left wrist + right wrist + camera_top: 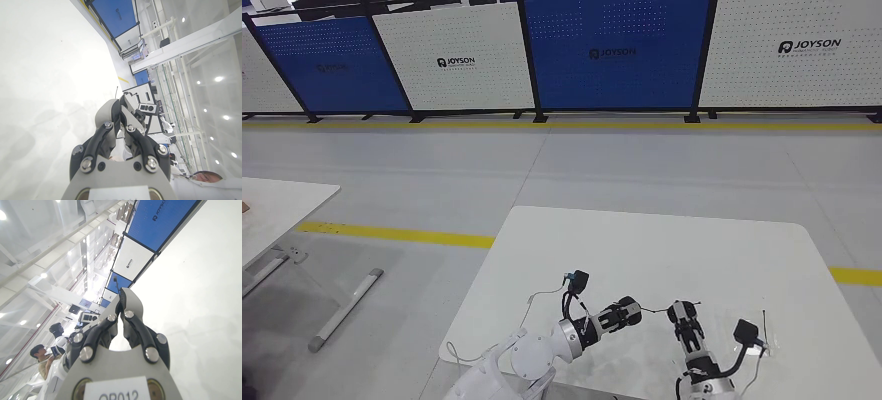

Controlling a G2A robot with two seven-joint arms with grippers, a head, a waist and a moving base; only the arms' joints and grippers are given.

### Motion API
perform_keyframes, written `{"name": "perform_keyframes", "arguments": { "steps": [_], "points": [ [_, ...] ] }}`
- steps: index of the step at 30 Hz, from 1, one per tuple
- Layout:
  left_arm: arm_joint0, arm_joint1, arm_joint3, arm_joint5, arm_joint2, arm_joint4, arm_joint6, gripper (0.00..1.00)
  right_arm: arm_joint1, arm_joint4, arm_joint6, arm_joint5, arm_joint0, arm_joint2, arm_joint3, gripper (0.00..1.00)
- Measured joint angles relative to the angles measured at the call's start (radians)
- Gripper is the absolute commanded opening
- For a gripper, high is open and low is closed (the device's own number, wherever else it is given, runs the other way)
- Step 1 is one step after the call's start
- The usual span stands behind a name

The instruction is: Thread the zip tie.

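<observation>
My right gripper (121, 291) is shut on a thin black zip tie (117, 285); its small square head sticks out past the fingertips. In the top view the right gripper (679, 310) is near the table's front edge and points away from me. My left gripper (634, 311) is just to its left and points toward it. A thin dark strand of the zip tie (657, 307) runs between the two. The left gripper (122, 95) has its jaws pressed together. A black strip (116, 92) shows just past its tips; I cannot tell if it is held.
A second black zip tie (764, 325) lies flat on the white table (642, 240) to the right of both arms. The table's far half is bare. Blue and white panels stand across the floor behind, and another table sits at the left.
</observation>
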Motion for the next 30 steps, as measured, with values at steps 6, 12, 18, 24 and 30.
{"name": "perform_keyframes", "arguments": {
  "steps": [6, 12, 18, 24, 30],
  "points": [
    [0.000, 0.000, 0.000, 0.000, 0.000, 0.000, 0.000, 0.00, -0.004, -0.007, -0.006, -0.003, -0.003, 0.003, -0.003, 0.00],
    [0.000, 0.000, 0.000, 0.000, 0.000, 0.000, 0.000, 0.00, -0.006, -0.015, -0.012, -0.007, -0.021, 0.015, -0.016, 0.00],
    [0.000, 0.000, 0.000, 0.000, 0.000, 0.000, 0.000, 0.00, -0.009, -0.020, -0.010, -0.009, -0.027, 0.022, -0.021, 0.00],
    [0.000, 0.000, 0.000, 0.000, 0.000, 0.000, 0.000, 0.00, -0.015, -0.020, 0.004, 0.000, -0.015, 0.016, -0.011, 0.00],
    [0.000, 0.000, 0.000, 0.000, 0.000, 0.000, 0.000, 0.00, -0.021, -0.027, 0.002, 0.009, -0.006, 0.011, 0.000, 0.00]
  ]
}}
